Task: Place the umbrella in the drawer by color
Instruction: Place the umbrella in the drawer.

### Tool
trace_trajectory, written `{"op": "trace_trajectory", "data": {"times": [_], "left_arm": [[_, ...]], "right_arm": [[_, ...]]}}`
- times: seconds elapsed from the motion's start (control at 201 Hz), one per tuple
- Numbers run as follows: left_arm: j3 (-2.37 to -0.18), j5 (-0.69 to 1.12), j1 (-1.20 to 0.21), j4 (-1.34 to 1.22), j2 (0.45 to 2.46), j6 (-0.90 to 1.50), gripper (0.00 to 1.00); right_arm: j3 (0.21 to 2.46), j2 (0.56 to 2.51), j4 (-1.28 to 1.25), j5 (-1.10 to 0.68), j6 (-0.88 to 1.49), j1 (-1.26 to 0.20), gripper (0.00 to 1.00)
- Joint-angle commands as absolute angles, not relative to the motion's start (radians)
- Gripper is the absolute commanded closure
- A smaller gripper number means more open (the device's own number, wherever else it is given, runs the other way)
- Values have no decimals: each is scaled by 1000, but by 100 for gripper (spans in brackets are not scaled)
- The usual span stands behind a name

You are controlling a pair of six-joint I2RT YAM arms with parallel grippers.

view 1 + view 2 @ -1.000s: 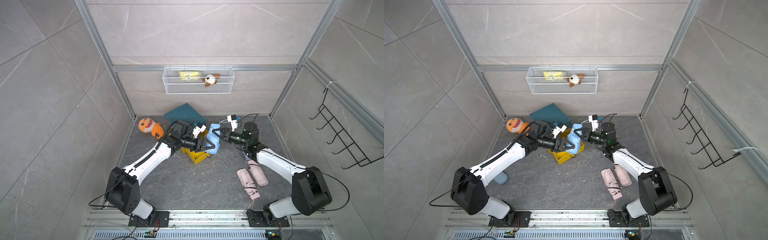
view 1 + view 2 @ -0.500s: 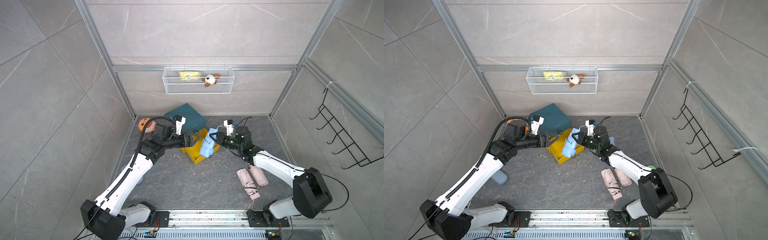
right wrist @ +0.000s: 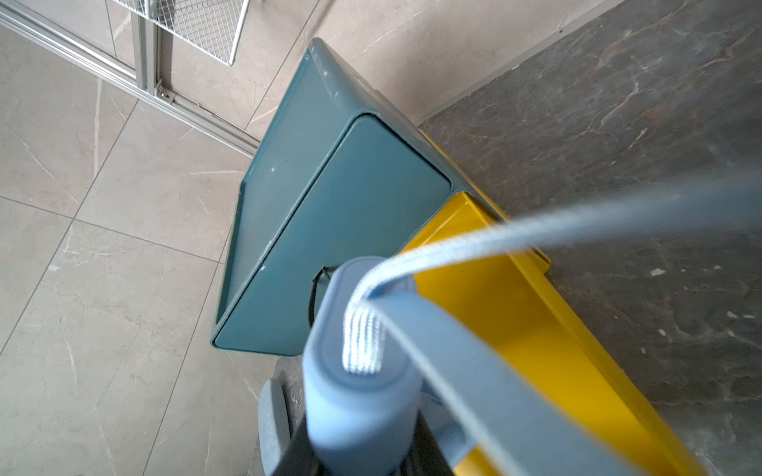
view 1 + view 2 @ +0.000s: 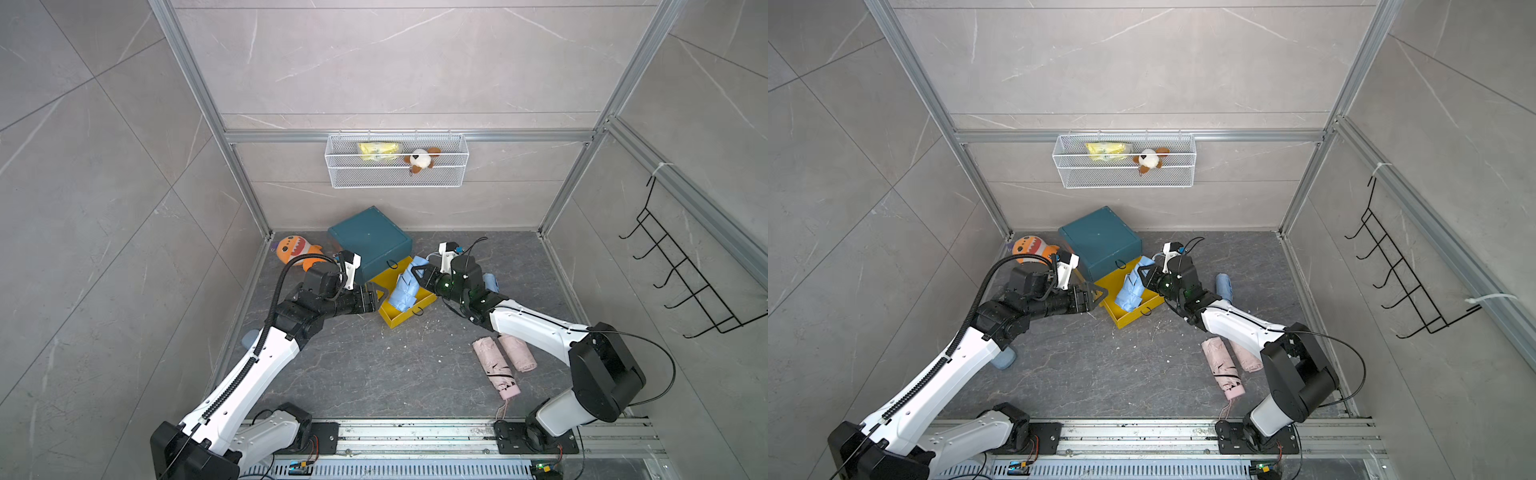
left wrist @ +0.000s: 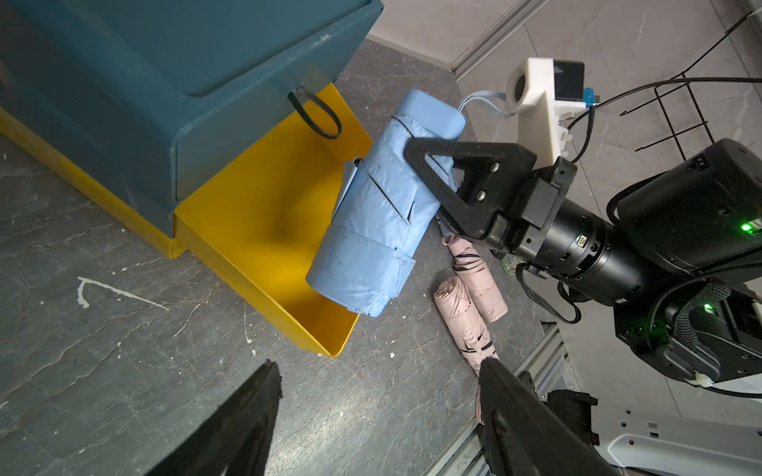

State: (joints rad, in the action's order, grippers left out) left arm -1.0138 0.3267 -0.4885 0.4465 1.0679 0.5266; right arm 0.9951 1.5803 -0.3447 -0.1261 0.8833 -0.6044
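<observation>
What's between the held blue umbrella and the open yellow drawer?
Nothing visible: the right gripper holds the blue umbrella tilted over the yellow drawer, whose inside looks bare. The left gripper, open, stands aside.

Both top views look steeply down from high overhead and share the whole grey table and the wire basket on the far wall. The left wrist camera sits just behind the left gripper, facing out between its jaws to the yellow drawer and the right gripper ahead. The right wrist camera peers, very close, along the blue umbrella toward that same drawer.
</observation>
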Motion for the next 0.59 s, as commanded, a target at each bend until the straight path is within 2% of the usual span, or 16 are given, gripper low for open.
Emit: {"op": "trace_trajectory", "data": {"times": [0.0, 0.184, 0.438, 0.587], "left_arm": [[-992, 329, -489, 397, 1040, 538, 21], [-974, 344, -492, 387, 1043, 542, 21], [-976, 347, -491, 382, 1043, 540, 21], [-977, 345, -492, 373, 1050, 546, 21]], "right_arm": [[1018, 1592, -440, -12, 915, -641, 76], [1036, 1613, -397, 106, 916, -693, 76], [1065, 1640, -339, 165, 901, -727, 75], [1061, 1635, -319, 182, 891, -733, 69]]}}
